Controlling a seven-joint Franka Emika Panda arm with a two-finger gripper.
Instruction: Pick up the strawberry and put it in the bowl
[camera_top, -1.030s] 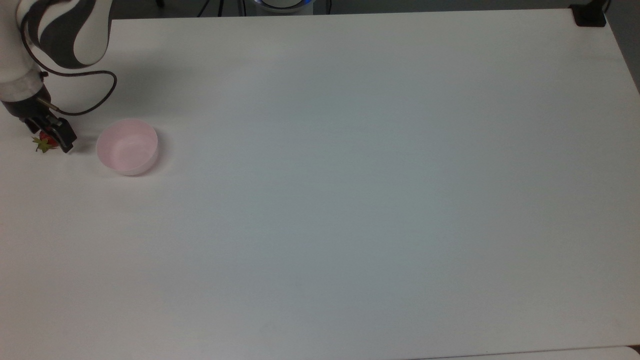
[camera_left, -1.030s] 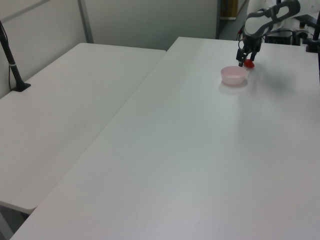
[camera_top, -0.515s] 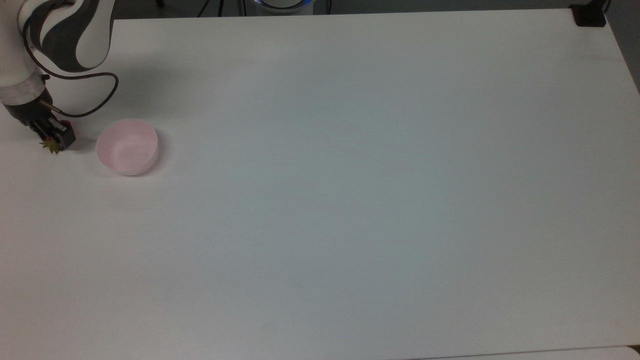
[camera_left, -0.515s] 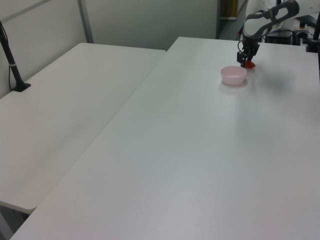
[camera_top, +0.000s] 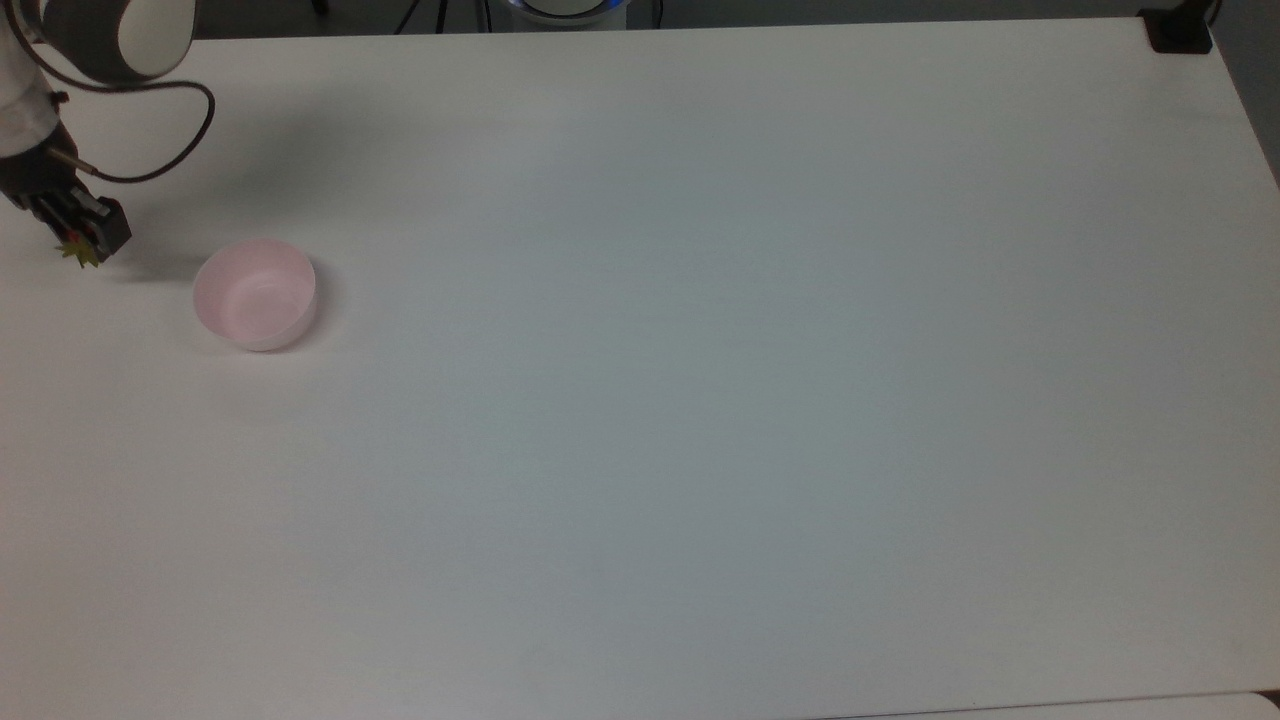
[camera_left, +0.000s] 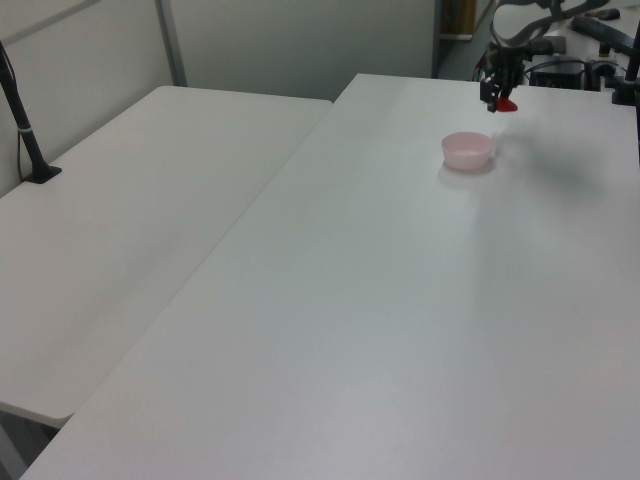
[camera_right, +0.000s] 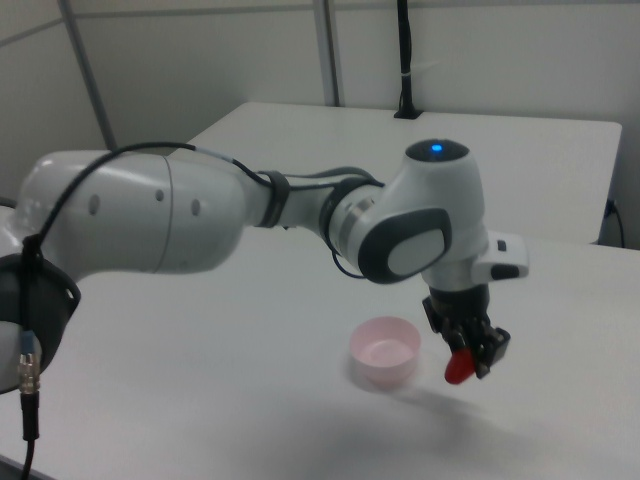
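My gripper (camera_right: 474, 357) is shut on the strawberry (camera_right: 457, 369) and holds it in the air, red tip down. The top view puts the gripper (camera_top: 88, 238) at the far left edge, with the strawberry's green cap (camera_top: 77, 251) poking out below the fingers. From the left view the gripper (camera_left: 500, 96) hangs above and behind the bowl (camera_left: 467, 150), and the red strawberry (camera_left: 506, 104) shows under it. The pale pink bowl (camera_top: 255, 293) stands empty on the white table, to the top view's right of the gripper. In the right view the bowl (camera_right: 385, 351) sits just left of the strawberry.
The white table (camera_top: 700, 400) stretches wide to the top view's right. A black clamp (camera_top: 1178, 30) sits at its far right corner. A second white table (camera_left: 130, 220) with a black post (camera_left: 25, 130) lies at the left view's left. The arm's cable (camera_top: 160, 160) loops near the gripper.
The gripper closed on the strawberry on the table and has lifted it. It now hangs higher. The bowl has not moved.
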